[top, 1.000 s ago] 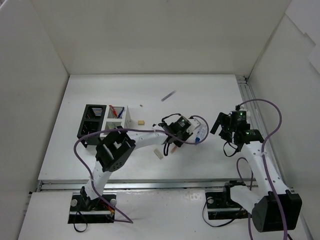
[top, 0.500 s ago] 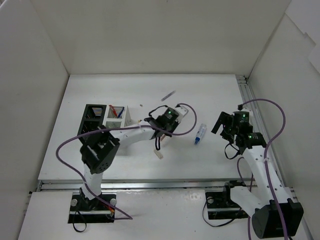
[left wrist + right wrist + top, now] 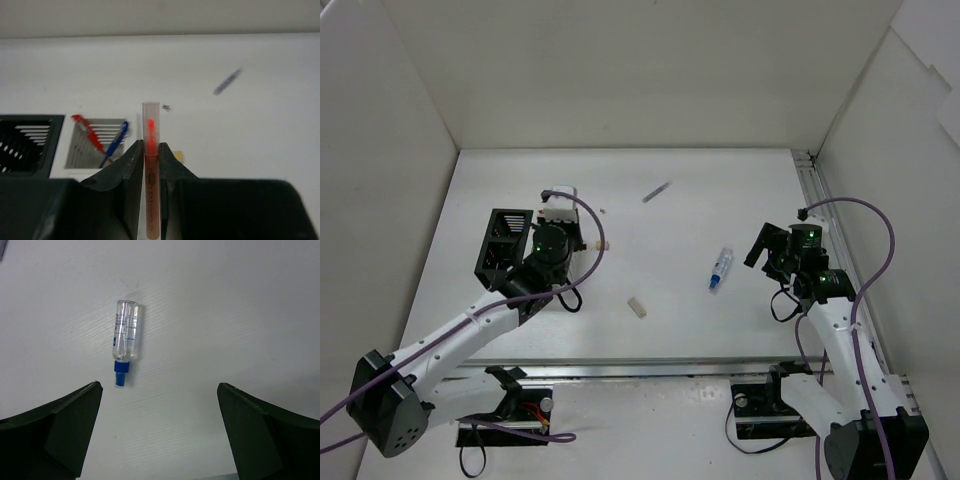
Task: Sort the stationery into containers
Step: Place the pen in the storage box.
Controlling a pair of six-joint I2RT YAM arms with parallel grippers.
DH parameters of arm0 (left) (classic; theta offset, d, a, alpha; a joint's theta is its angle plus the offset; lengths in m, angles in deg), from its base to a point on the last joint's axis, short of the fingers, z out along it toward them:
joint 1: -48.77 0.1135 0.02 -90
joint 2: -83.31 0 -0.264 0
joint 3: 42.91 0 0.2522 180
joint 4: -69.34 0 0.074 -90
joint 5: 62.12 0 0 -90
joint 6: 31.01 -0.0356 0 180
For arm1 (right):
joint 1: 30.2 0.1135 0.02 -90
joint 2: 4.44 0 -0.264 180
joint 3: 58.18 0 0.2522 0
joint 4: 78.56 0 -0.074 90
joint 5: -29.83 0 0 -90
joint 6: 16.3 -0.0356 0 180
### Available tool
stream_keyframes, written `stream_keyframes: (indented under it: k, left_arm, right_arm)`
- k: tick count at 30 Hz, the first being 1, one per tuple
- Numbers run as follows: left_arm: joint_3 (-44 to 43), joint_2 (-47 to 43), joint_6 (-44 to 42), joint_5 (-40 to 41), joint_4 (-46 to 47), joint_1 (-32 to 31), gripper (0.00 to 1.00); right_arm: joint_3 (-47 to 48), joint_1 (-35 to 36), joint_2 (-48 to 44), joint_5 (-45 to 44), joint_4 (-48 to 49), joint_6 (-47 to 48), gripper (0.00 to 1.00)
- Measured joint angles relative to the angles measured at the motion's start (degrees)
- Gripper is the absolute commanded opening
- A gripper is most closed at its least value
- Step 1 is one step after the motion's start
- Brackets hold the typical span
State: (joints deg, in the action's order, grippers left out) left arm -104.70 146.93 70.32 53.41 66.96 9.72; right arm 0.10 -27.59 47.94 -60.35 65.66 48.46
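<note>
My left gripper [image 3: 151, 147] is shut on an orange pen [image 3: 151, 170] with a clear cap, held pointing forward just above the white container [image 3: 95, 145]. That container holds a red pen [image 3: 86, 131] and a blue pen [image 3: 116, 144]. The black container [image 3: 505, 240] stands beside it on the left. From above, my left wrist hides most of the white container. My right gripper [image 3: 158, 386] is open, with the clear tube with a blue cap [image 3: 125, 340] lying on the table ahead of its fingers, slightly left.
A grey pen [image 3: 657, 191] lies towards the back of the table. A beige eraser [image 3: 637, 307] lies near the middle, with a smaller one [image 3: 603, 243] to the right of the white container. White walls enclose the table on three sides.
My left gripper has closed on the orange pen and carried it from the table's middle leftwards to the white container. The right arm has hardly moved.
</note>
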Motion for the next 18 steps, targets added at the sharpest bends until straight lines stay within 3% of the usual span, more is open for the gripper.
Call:
stream_keyframes:
  k: [8, 18]
  left_arm:
    - [12.70, -5.68, 5.57, 7.02, 1.25, 8.48, 0.00]
    - [16.31, -9.75, 10.14, 9.18, 2.12, 11.13, 0.01]
  right_arm:
    - [-0.04, 0.04, 0.00, 1.09, 0.76, 0.85, 0.98]
    - [-0.83, 0.04, 0.00, 1.60, 1.31, 1.31, 0.98]
